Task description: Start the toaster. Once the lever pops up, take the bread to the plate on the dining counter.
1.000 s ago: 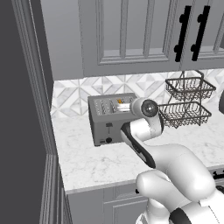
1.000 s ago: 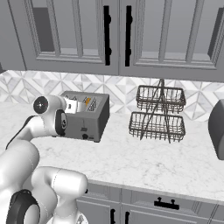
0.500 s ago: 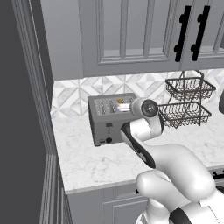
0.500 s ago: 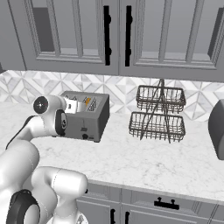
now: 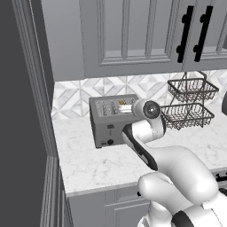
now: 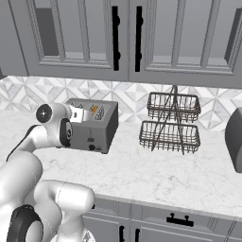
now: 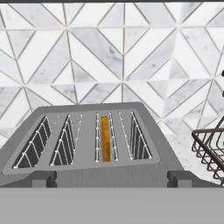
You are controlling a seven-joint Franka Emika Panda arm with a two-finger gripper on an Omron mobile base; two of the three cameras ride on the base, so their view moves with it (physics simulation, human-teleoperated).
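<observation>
The toaster stands on the marble bench against the tiled wall, below the grey cupboards. In the left base view it sits at about 11 o'clock from the arm's elbow, with its front face and black knob toward the bench edge. In the right base view the toaster lies at 9 o'clock from the two-tier wire basket rack, which stands well apart from it on the same bench.

The bread sits upright in the toaster, in the third slot counted from the left in the hand view. There only its orange-tan top edge shows between the slot wires. The claw's two fingertips show at the front rim of the toaster, at 7 and 5 o'clock in that view.

The claw hangs over the top of the toaster, near its front edge, at the end of the white arm. Its fingers cannot be made out clearly in the base views. It stands released, spread wide, grasping nothing.

A corner of the wire rack shows at 3 o'clock in the hand view.
</observation>
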